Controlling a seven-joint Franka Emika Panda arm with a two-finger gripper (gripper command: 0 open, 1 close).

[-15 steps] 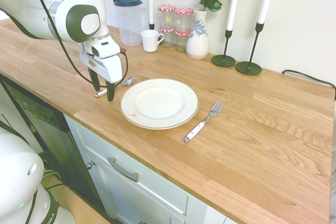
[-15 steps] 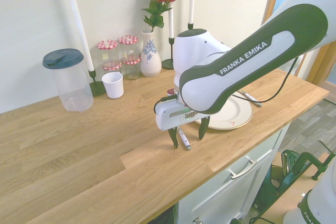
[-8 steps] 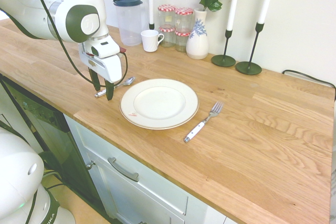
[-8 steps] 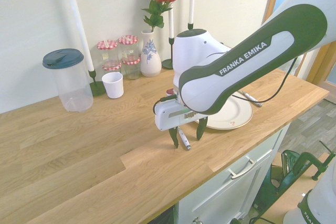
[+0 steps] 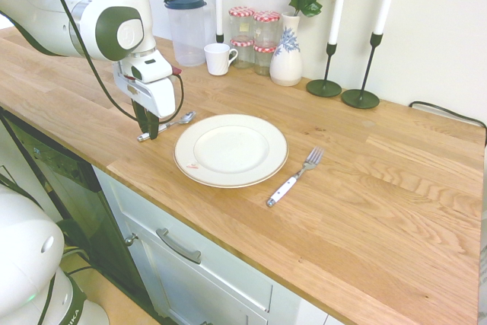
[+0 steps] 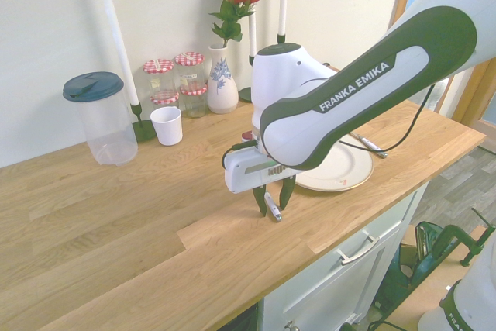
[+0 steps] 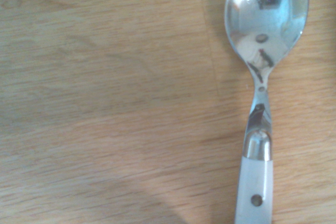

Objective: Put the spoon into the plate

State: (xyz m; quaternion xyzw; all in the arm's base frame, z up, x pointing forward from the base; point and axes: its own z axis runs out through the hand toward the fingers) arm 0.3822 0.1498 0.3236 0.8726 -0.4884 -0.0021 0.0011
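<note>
The spoon [image 5: 169, 123] lies flat on the wooden counter just left of the plate [image 5: 230, 150], with its white handle toward the counter's front edge. My gripper [image 5: 148, 135] is down over the handle end, its dark fingers drawn in close on either side of it. From the other side the handle tip [image 6: 271, 208] shows between the fingers of the gripper [image 6: 273, 205], and the plate [image 6: 341, 172] lies behind the arm. The wrist view shows the spoon [image 7: 260, 77] close up, shiny bowl and white handle, resting on the wood. The plate holds nothing.
A white-handled fork [image 5: 293, 179] lies right of the plate. Along the back wall stand a lidded jug [image 5: 186, 28], a white mug [image 5: 219, 58], several jars [image 5: 255, 36], a vase [image 5: 288, 58] and three candlesticks [image 5: 326, 85]. The counter's front edge runs close by the gripper.
The gripper's fingers have drawn together from a wide stance onto the spoon's handle. The spoon, plate and fork have not moved.
</note>
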